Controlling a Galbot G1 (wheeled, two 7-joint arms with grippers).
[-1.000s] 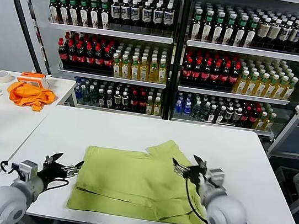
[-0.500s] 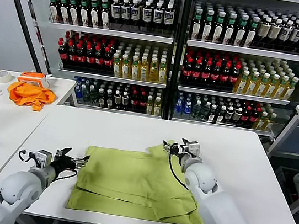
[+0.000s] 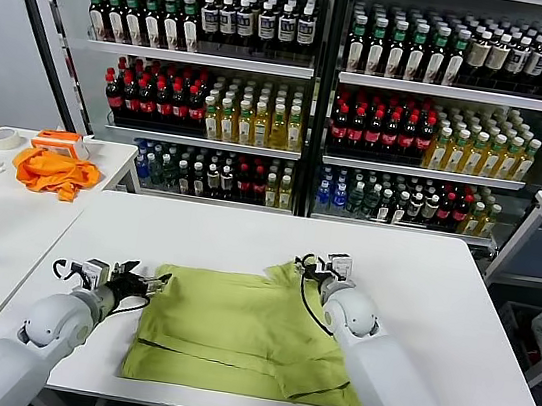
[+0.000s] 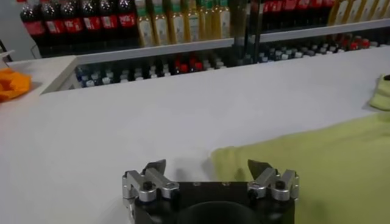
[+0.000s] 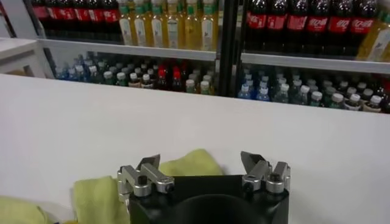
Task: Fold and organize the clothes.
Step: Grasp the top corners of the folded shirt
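Two wide-open, empty end effectors are flanking the T-shirt (image 3: 247, 336) on the tabletop (image 3: 441, 288): left end effector (image 3: 154, 283) hovering at its far-left corner, right end effector (image 3: 304, 266) over its far-right sleeve.

Both arms reach forward low, the left hand (image 3: 147, 282) and right hand (image 3: 311, 266) with fingers spread apart.

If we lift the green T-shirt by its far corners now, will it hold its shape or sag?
It will probably sag: the T-shirt lies limp, with soft wrinkles and a bunched sleeve beside the open right gripper. It looks thin and light, so a push from the open left gripper at its corner would likely wrinkle it, not slide it over the table.
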